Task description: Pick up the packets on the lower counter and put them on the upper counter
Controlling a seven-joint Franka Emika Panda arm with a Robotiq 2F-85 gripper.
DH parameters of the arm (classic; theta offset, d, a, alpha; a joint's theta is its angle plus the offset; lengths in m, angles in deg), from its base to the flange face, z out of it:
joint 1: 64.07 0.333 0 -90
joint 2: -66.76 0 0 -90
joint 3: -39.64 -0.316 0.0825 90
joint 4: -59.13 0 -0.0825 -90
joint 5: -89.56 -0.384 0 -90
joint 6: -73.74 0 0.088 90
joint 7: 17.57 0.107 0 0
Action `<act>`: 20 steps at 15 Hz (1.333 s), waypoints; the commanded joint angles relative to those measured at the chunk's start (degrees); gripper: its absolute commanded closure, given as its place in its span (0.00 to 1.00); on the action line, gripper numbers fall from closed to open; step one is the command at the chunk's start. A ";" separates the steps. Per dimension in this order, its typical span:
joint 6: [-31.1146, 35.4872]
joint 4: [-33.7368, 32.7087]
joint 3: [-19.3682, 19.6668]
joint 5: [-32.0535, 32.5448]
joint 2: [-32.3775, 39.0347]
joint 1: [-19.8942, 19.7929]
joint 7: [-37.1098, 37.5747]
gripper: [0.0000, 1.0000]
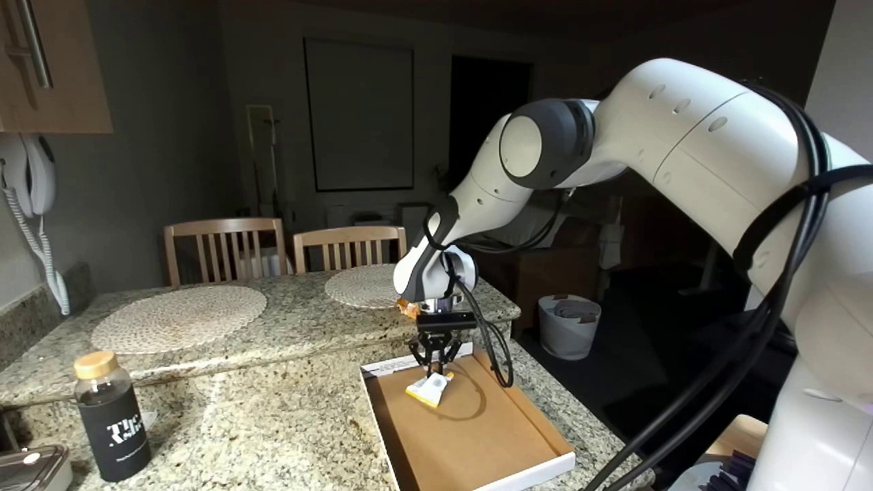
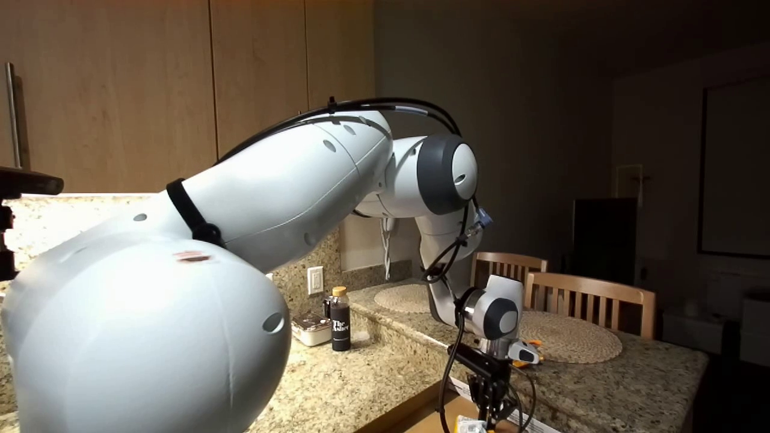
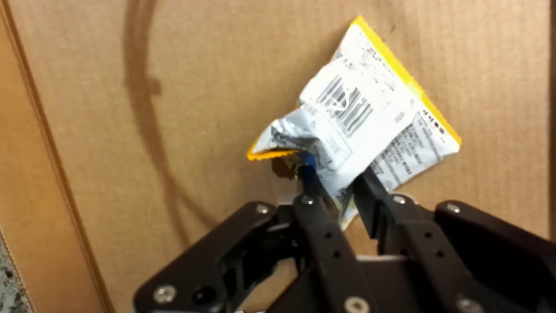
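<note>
A white packet with yellow edges is in the shallow cardboard box on the lower counter. In the wrist view the packet is crumpled and pinched between the two black fingers of my gripper, its printed barcode side facing the camera. My gripper points down inside the box; whether the packet touches the box floor I cannot tell. An orange packet lies on the upper counter, partly hidden behind the wrist; it also shows in an exterior view.
Woven placemats lie on the upper counter. The raised counter edge stands behind the box. A black bottle and a lidded container stand on the lower counter. Chairs stand beyond. Cables hang beside the gripper.
</note>
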 commanded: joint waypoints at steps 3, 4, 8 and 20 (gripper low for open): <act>-3.04 -1.10 -0.57 1.46 0.16 -0.53 -3.17 0.97; -3.65 -1.34 -0.83 1.61 0.21 -0.75 -4.14 0.95; -4.78 -0.22 -1.07 2.44 -1.26 -0.93 -8.78 0.92; 15.25 14.78 0.26 7.00 -15.60 4.59 -6.09 0.92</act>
